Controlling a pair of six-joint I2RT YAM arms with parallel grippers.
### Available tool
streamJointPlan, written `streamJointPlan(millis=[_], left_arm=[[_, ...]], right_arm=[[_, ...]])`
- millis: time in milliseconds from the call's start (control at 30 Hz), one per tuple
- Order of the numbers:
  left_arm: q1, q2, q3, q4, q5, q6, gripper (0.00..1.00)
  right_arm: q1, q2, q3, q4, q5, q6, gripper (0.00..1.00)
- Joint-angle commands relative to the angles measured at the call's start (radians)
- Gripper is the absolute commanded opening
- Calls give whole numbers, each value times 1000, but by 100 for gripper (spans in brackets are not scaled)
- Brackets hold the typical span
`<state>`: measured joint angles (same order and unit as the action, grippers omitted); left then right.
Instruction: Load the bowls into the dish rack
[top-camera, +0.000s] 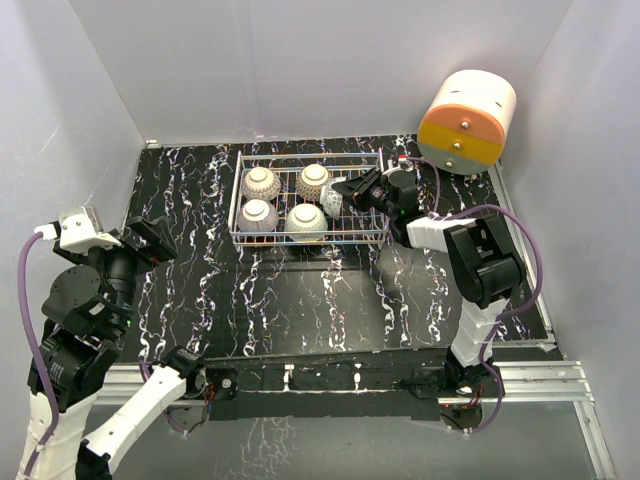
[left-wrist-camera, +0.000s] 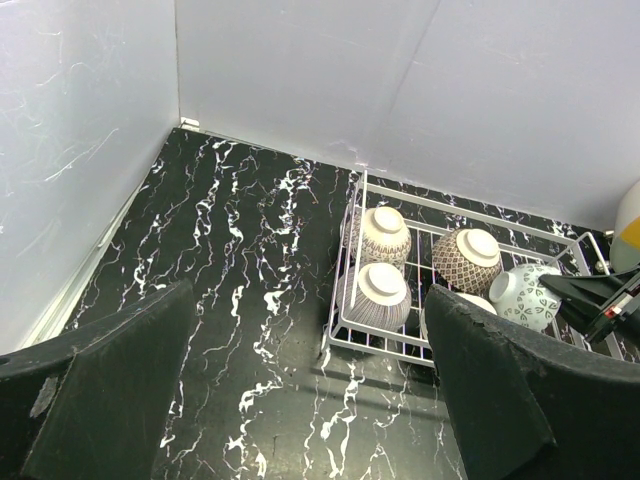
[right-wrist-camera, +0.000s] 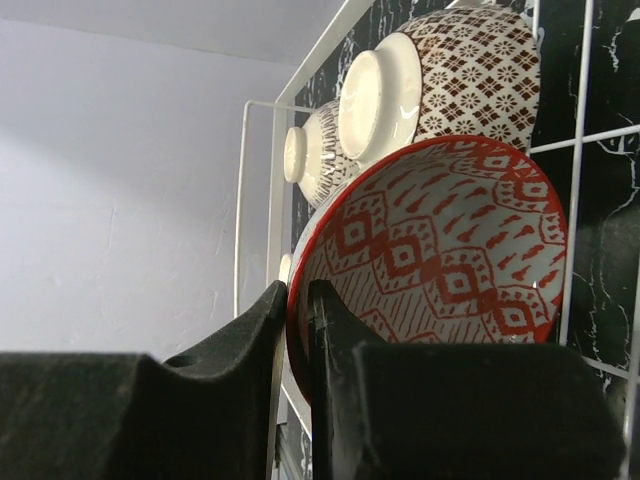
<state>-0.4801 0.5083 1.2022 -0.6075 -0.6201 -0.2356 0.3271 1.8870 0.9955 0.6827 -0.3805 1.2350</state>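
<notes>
The white wire dish rack (top-camera: 238, 205) stands at the back middle of the table. Several bowls lie upside down in its left part, among them a striped one (top-camera: 258, 215) and a brown-and-white one (top-camera: 314, 181). My right gripper (top-camera: 345, 192) is shut on the rim of the red-patterned bowl (right-wrist-camera: 440, 260), one finger inside and one outside, and holds it tilted on edge over the rack's middle. That bowl also shows in the top view (top-camera: 332, 200) and in the left wrist view (left-wrist-camera: 525, 297). My left gripper (top-camera: 150, 240) is open and empty above the table at the left, well away from the rack (left-wrist-camera: 350, 250).
The round orange-and-cream drawer unit (top-camera: 467, 122) stands at the back right, beyond the right arm. The rack's right end (top-camera: 365, 215) holds no bowls. White walls close in the back and both sides. Black marbled table (top-camera: 300, 300) lies in front of the rack.
</notes>
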Motion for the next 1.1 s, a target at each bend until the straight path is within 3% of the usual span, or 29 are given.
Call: streamJointPlan(millis=[0, 367, 567, 1067], left_arm=[[-2, 3, -1, 15, -4, 9, 97], [-2, 2, -7, 15, 6, 0, 97], [-2, 4, -19, 23, 17, -6, 97], [-2, -10, -33, 26, 23, -16, 97]], right_arm=[[0, -49, -3, -156, 38, -70, 17], [-19, -106, -51, -231, 87, -101, 22], [-41, -134, -75, -270, 101, -119, 35], [-55, -198, -79, -365, 150, -184, 41]])
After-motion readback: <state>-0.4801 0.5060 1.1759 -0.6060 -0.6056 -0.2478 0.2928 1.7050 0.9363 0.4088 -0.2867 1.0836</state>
